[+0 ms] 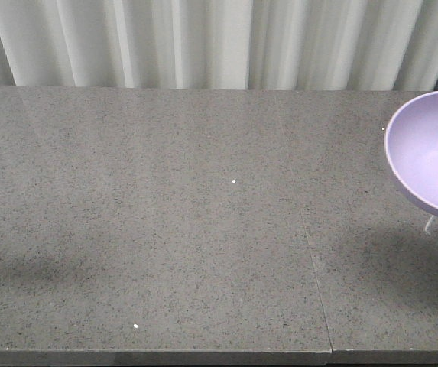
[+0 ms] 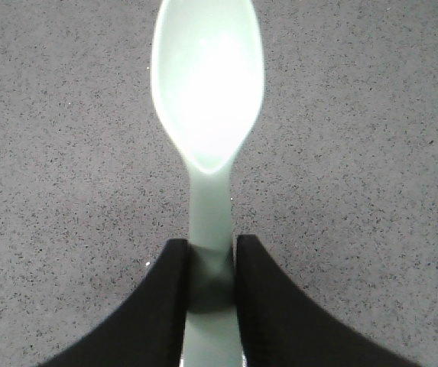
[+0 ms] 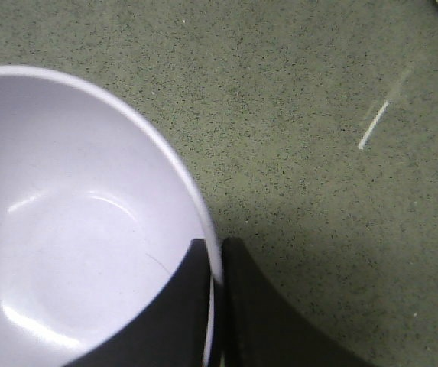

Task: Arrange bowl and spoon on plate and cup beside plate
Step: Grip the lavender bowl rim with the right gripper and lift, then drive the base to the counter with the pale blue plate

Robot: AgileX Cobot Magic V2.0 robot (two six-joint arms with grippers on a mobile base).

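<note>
The lavender bowl (image 1: pixel 431 153) hangs tilted above the grey table at the front view's right edge. In the right wrist view my right gripper (image 3: pixel 217 248) is shut on the bowl (image 3: pixel 73 229), one finger inside the wall and one outside the rim. My left gripper (image 2: pixel 212 248) is shut on the handle of the pale mint-green spoon (image 2: pixel 207 92), whose scoop points away from the jaws over the table top. Neither arm shows in the front view. The plate and the cup are out of view.
A grey speckled table (image 1: pixel 188 222) fills the front view, with a seam (image 1: pixel 310 252) running front to back right of centre. White curtains (image 1: pixel 203 42) hang behind it. A thin white glint of light lies on the table beyond the bowl.
</note>
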